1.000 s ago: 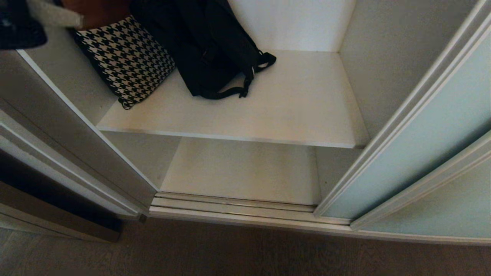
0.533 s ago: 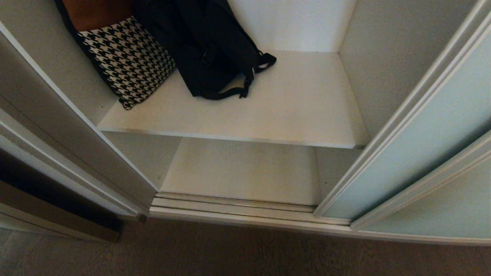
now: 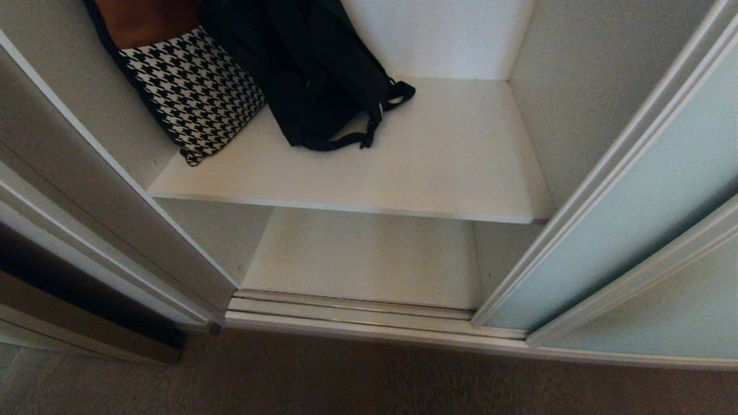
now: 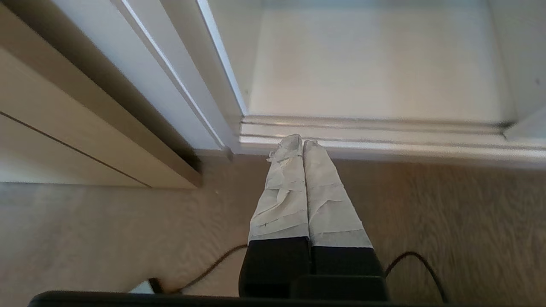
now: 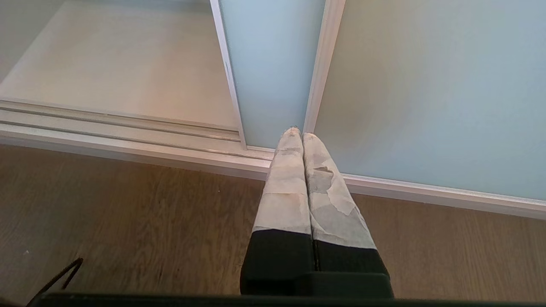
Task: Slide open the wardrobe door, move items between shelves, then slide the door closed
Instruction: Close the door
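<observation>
Only wrist views show left gripper [image 4: 302, 144] & right gripper [image 5: 297, 134], both clenched empty; head view: black bag [image 3: 314, 75].

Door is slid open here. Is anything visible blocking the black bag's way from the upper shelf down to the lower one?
Nothing visible does. The black bag lies at the back of the upper shelf, beside a houndstooth cushion. The lower shelf shows nothing on it, and the sliding wardrobe door stands off to the right.

Left gripper [image 4: 302, 144], jaws together, hangs above floor [image 4: 106, 230] beside door track [image 4: 384, 143].
</observation>
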Available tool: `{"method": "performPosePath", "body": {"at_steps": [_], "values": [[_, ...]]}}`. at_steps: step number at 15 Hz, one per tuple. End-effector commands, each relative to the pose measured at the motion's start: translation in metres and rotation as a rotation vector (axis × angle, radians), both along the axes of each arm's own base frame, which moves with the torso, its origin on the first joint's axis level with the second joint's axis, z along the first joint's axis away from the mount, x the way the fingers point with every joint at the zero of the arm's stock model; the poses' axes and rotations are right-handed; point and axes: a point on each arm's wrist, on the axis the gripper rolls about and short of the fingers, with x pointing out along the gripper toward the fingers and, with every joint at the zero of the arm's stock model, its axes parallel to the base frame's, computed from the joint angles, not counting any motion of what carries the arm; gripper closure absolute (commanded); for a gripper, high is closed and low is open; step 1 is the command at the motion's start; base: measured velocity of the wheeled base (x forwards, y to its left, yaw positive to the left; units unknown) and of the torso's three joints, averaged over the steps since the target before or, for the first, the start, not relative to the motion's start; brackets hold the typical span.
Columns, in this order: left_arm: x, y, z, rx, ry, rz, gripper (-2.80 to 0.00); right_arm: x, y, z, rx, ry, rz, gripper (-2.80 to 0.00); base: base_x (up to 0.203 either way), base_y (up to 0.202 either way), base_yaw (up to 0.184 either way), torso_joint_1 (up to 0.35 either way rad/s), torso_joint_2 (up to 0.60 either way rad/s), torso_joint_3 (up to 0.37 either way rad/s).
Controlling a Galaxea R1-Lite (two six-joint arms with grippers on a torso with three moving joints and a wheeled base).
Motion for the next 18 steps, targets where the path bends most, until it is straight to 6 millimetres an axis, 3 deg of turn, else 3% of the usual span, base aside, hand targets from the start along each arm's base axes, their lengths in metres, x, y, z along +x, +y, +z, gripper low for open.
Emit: {"method": "performPosePath", "body": {"at_steps": [1, 5, 8, 18], "values": [[-0.014, 0.000, -0.037, 0.000, -0.051, -0.011, 0.00, 0.000, 0.000, 0.000, 0.001, -0.004, 0.001, 0.00, 0.000, 0.000, 0.000, 0.000, 0.00, 0.000], [0.005, -0.001, -0.089, -0.006, 0.014, -0.038, 0.00, 0.000, 0.000, 0.000, 0.000, -0.004, 0.001, 0.00, 0.000, 0.000, 0.000, 0.000, 0.00, 0.000], [0.021, -0.001, -0.114, 0.014, -0.033, -0.037, 0.00, 0.000, 0.000, 0.000, 0.000, -0.004, 0.001, 0.00, 0.000, 0.000, 0.000, 0.000, 0.00, 0.000], [0.022, -0.001, -0.114, 0.028, -0.052, -0.037, 0.00, 0.000, 0.000, 0.000, 0.000, -0.004, 0.001, 0.00, 0.000, 0.000, 0.000, 0.000, 0.00, 0.000]]}}
